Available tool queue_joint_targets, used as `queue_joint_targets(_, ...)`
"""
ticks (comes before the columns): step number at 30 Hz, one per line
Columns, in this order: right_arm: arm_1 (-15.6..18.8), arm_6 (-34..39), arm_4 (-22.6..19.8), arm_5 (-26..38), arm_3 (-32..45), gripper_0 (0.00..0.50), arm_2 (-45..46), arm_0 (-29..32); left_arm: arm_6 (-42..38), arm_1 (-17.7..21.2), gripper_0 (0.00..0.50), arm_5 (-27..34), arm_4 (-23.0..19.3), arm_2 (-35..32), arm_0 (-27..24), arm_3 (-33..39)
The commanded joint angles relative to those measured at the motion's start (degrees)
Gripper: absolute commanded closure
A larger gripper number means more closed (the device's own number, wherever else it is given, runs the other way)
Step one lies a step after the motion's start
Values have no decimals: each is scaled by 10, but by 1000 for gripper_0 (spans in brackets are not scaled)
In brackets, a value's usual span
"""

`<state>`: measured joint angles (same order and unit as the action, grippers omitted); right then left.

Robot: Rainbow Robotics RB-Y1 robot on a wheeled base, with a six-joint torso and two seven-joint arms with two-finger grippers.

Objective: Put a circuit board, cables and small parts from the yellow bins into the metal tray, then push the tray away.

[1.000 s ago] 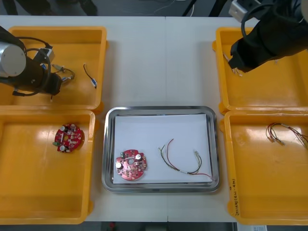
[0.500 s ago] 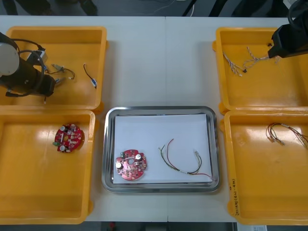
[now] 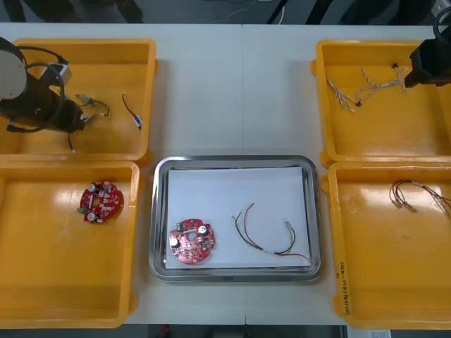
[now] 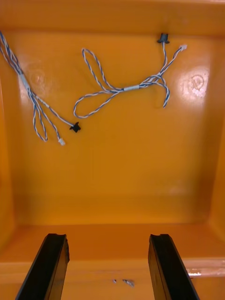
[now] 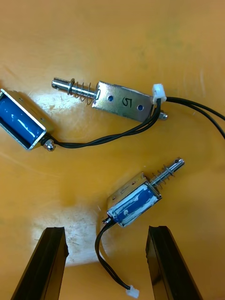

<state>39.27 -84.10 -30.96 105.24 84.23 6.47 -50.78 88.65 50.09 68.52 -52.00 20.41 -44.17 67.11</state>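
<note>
Two grippers: both stand with fingers spread and nothing between them, as you can check in each wrist view.
Left gripper (image 5: 105,232): fingers wide apart, held over the floor of the far-left bin (image 3: 84,44).
Small metal parts (image 5: 136,201): three lie ahead of the left fingers. The nearest has blue sides and lies tilted, just beyond the fingertips. Farther off, one marked "5" (image 5: 123,101) and one at the side (image 5: 21,124) trail thin black leads.
Another such part, with a black lead: lies in the same bin, apart from the others, toward the table's middle.
Right gripper (image 4: 108,236): fingers wide apart, held over the near edge of the far-right bin (image 3: 380,134).
Twisted blue and white cables (image 4: 124,89): two loose bundles lie on that bin's floor, well ahead of the fingertips and untouched.
Metal tray (image 3: 161,211): sits between the two near bins, white inside.
Circuit board (image 3: 192,241): lies in the tray's near-left corner.
Thin cable (image 3: 262,250): curls beside the board, in the tray's right half.
Second circuit board (image 3: 101,201): you find it in the near-left bin (image 3: 70,303).
Red and yellow cables (image 3: 416,193): lie in the near-right bin (image 3: 387,274).
Table (image 3: 232,91): light, carrying all four bins and the tray.
</note>
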Motion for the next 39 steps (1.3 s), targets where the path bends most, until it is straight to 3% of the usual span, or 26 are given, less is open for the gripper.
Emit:
queue_joint_targets(1, 23, -1, 14, -42, -46, 0, 21, -51, 57, 27, 0, 21, -8, -16, -37, 1)
queue_joint_targets(18, 23, -19, 48, -175, -215, 0, 39, -121, 54, 24, 0, 153, -11, -50, -110, -29)
queue_joint_targets(29, 23, -35, 66, -246, -344, 0, 39, -179, 69, -23, 0, 152, 10, -50, -166, -141)
queue_joint_targets(39, 23, -47, 84, -314, -446, 0, 40, -221, 79, -61, 0, 107, 26, -34, -177, -192)
